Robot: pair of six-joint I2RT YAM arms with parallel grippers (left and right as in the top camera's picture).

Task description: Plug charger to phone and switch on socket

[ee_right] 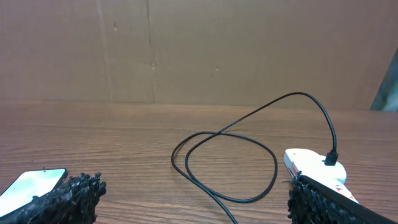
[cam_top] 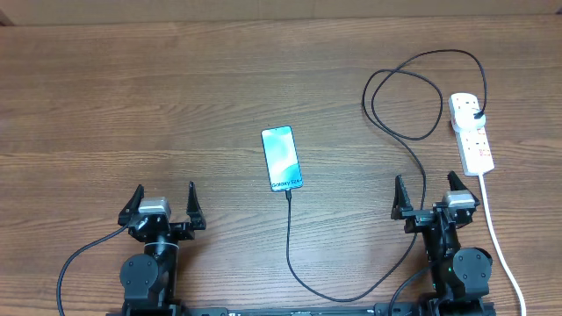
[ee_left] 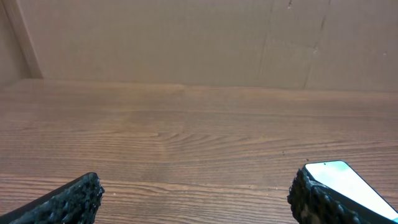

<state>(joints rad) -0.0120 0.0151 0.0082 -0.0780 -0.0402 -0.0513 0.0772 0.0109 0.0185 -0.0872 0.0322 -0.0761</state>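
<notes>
The phone (cam_top: 281,158) lies screen up in the middle of the table, with the black charger cable (cam_top: 290,246) joined to its near end. The cable loops right and back to its black plug (cam_top: 477,114), which sits in the white socket strip (cam_top: 471,132) at the right. My left gripper (cam_top: 164,204) is open and empty near the front left. My right gripper (cam_top: 430,195) is open and empty at the front right, just short of the strip. The phone also shows in the left wrist view (ee_left: 345,180) and the right wrist view (ee_right: 28,185); the strip shows in the right wrist view (ee_right: 311,163).
The strip's white cord (cam_top: 500,246) runs down the right side past my right arm. A cardboard wall (ee_right: 199,50) stands at the far edge of the wooden table (cam_top: 132,105). The cable's coil (ee_right: 224,165) lies ahead of my right gripper.
</notes>
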